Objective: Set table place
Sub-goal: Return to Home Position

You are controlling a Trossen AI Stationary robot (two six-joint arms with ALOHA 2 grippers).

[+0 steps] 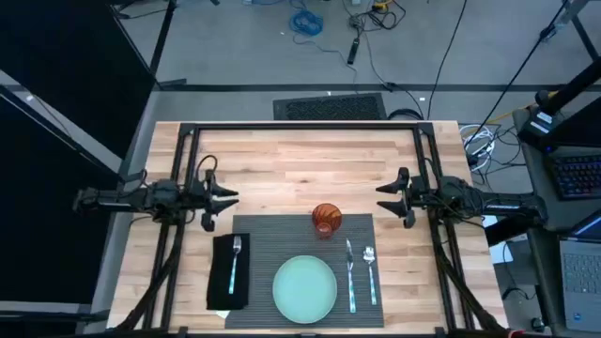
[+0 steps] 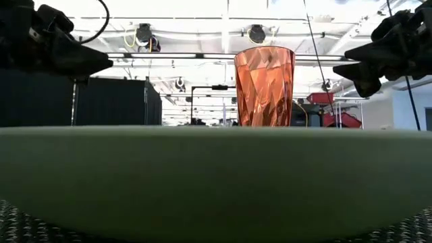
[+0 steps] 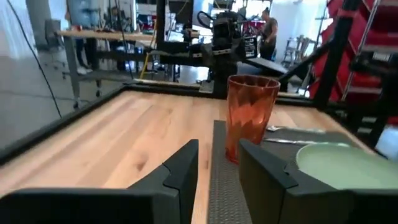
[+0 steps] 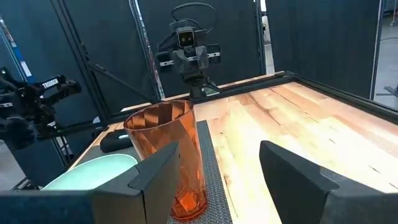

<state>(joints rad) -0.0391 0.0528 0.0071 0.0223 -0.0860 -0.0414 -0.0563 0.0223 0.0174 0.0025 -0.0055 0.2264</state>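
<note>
Wooden tabletop (image 1: 282,155) fills the centre of your high view. Grey ribbed placemat (image 1: 268,235) lower centre, carrying green plate (image 1: 304,288) and amber glass (image 1: 326,219). Your left gripper (image 1: 228,197) mid-left, narrowly parted, empty. Right gripper (image 1: 383,195) mid-right, spread wide, empty.

placemat (image 1: 272,239): dark grey, fine parallel ribs
plate (image 1: 304,288): pale green, plain
glass (image 1: 326,219): orange-brown, faceted
napkin (image 1: 218,272): plain black
knife (image 1: 350,277): blue handle
spoon (image 1: 370,274): blue handle
surface (image 1: 300,164): light wood planks
</note>
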